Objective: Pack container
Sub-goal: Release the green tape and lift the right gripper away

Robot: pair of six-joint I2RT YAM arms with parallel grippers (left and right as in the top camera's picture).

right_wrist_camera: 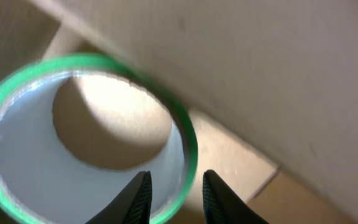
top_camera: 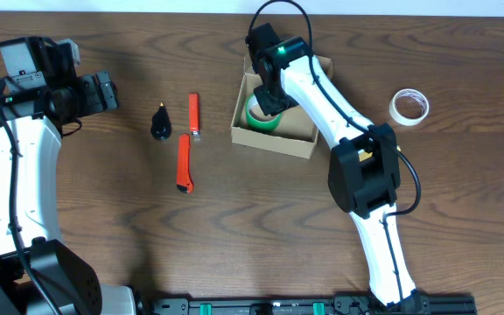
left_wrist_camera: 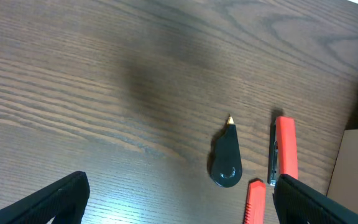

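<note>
Here the container (top_camera: 274,143) sits open side up on the table (top_camera: 103,219), right of the table's middle in the overhead view. Its near wall runs left to right, slightly skewed, the right end closer to the robot. The arm covers too much of it to tell which side is the longer. A green tape roll (top_camera: 258,121) lies flat in the container's left half, hole upward.

The right gripper (right_wrist_camera: 176,186) reaches down into the container. Its fingers stand a little apart and straddle the roll's wall, one inside the hole and one outside, with a gap showing on either side.

A white tape roll (top_camera: 409,106) lies well to the right of the container. Just left of the container lies the far orange cutter (top_camera: 194,115), and the near orange cutter (top_camera: 184,163) sits a little closer to the robot. A black teardrop-shaped tool (top_camera: 161,123) is further left. Well beyond it, far left of the container, the left gripper (top_camera: 103,92) hangs over bare wood with its fingers spread wide and nothing between them
</note>
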